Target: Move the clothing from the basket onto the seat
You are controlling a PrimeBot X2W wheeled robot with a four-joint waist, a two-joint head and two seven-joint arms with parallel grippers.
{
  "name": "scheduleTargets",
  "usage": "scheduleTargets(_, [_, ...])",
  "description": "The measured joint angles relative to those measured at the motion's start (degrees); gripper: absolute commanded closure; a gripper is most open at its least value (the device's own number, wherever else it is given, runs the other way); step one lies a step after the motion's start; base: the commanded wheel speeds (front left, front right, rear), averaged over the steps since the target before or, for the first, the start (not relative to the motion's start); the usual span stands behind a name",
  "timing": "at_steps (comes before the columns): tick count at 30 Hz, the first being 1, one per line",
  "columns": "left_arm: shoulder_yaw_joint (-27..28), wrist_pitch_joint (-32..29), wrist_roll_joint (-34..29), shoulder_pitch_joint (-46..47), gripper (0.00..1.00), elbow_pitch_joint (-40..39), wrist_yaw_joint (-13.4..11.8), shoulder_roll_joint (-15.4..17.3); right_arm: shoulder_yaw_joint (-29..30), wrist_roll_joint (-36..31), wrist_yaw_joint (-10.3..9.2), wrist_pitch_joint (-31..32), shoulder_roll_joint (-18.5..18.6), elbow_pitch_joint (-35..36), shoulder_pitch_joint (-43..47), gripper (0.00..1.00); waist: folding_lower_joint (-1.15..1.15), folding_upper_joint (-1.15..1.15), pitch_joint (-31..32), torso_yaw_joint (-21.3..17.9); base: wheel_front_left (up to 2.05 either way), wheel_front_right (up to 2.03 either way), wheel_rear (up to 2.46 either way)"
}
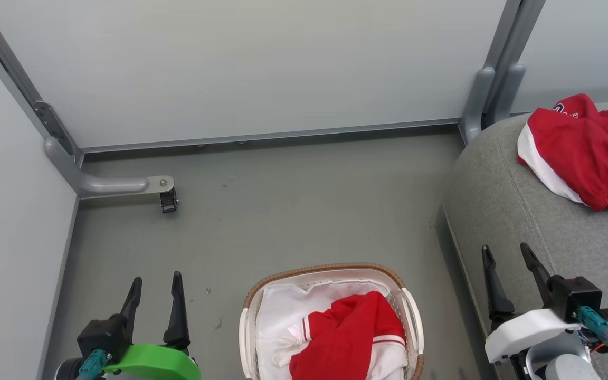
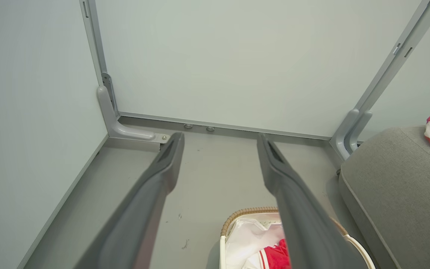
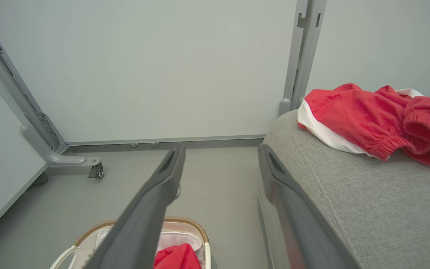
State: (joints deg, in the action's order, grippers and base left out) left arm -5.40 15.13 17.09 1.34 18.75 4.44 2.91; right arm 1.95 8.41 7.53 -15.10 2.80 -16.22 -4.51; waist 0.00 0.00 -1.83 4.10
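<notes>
1. A smooth, dull grey floor (image 1: 293, 211) carries a few small dark scuff marks.
2. A large pale grey-white partition panel (image 1: 240, 68) stands upright along the floor's far edge. A second, similar panel (image 1: 8, 221) meets it at the left corner.
3. A slanting grey metal frame post (image 1: 50, 126) in that corner runs down into a curved grey metal foot (image 1: 108, 184). The foot lies on the floor and has a small black caster (image 1: 169, 201) at its end.
4. Another grey metal post (image 1: 515, 26) rises at the far panel's right end.
5. A crumpled plain white liner sheet (image 1: 277, 311) lies low in the head view.
</notes>
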Motion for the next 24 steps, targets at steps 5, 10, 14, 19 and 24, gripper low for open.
scheduleTargets(5, [-0.3, 0.0, 0.0, -0.1, 0.00, 0.4, 0.0, 0.0, -1.1, 0.6, 0.00, 0.0, 0.0, 0.0, 0.7, 0.00, 0.00, 0.00, 0.5, -0.1, 0.00, 0.00, 0.00])
scheduleTargets(10, [-0.3, 0.0, 0.0, -0.1, 0.00, 0.7, 0.0, 0.0, -1.8, 0.7, 0.00, 0.0, 0.0, 0.1, 1.0, 0.00, 0.00, 0.00, 0.7, -0.2, 0.00, 0.00, 0.00])
scheduleTargets(14, [-0.3, 0.0, 0.0, -0.1, 0.00, 0.7, 0.0, 0.0, -1.9, 0.8, 0.00, 0.0, 0.0, 0.1, 1.0, 0.00, 0.00, 0.00, 0.9, -0.3, 0.00, 0.00, 0.00])
scheduleTargets(19, [-0.3, 0.0, 0.0, -0.1, 0.00, 0.9, 0.1, 0.0, -1.8, 1.1, 0.00, 0.0, 0.0, 0.2, 1.0, 0.00, 0.00, 0.00, 1.0, -0.4, 0.00, 0.00, 0.00])
scheduleTargets(24, [-0.4, 0.0, 0.0, -0.1, 0.00, 1.3, 0.2, 0.0, -1.8, 1.1, 0.00, 0.0, 0.0, 0.3, 1.1, 0.00, 0.00, 0.00, 0.9, -0.6, 0.00, 0.00, 0.00])
